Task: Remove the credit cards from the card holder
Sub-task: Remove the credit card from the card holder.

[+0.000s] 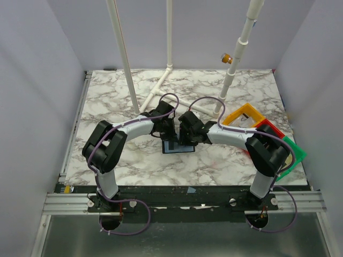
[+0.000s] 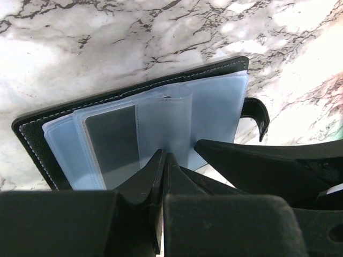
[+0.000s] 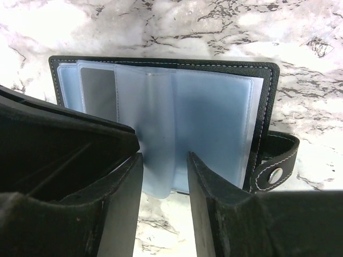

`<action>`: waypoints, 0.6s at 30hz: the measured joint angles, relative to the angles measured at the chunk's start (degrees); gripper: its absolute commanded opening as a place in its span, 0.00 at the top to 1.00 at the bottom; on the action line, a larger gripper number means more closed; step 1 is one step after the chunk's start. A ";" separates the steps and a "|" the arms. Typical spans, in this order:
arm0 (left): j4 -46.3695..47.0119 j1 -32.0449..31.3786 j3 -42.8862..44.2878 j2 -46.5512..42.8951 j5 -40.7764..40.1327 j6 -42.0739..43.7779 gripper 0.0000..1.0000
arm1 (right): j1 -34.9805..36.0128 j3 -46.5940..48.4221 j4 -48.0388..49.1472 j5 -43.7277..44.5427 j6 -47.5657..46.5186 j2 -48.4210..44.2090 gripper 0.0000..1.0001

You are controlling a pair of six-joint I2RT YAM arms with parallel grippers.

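Black card holder (image 3: 177, 112), pale blue inside, grey-veined white marble table (image 3: 161, 21)

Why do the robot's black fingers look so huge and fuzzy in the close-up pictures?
Left wrist view: the left end effector sits right by the lens, so it looms dark and soft, and the table glares white. Right wrist view: same for the right end effector, while the card holder looks sharp. Top view: even light.

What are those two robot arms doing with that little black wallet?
Both arms are working on the card holder, which lies open on the marble table. The left fingers are shut at the near edge of its clear sleeves; the right fingers stand apart around a sleeve's edge. A dark card sits in its sleeve, so no card looks out yet.
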 measured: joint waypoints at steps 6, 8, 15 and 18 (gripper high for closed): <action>-0.15 -0.09 0.37 0.00 -0.02 0.07 1.00 | 0.00 0.00 0.33 1.25 -0.37 0.31 0.77; -0.20 -0.09 0.39 0.00 -0.02 0.13 1.00 | 0.02 0.02 0.37 1.62 -0.42 0.57 0.81; -1.62 -0.17 0.39 -0.02 -0.24 0.66 1.00 | 0.02 0.13 0.33 2.60 -0.48 0.96 0.85; -2.86 -0.17 0.39 -0.31 -1.07 1.05 1.00 | 0.00 0.11 0.39 2.58 -0.42 1.03 0.86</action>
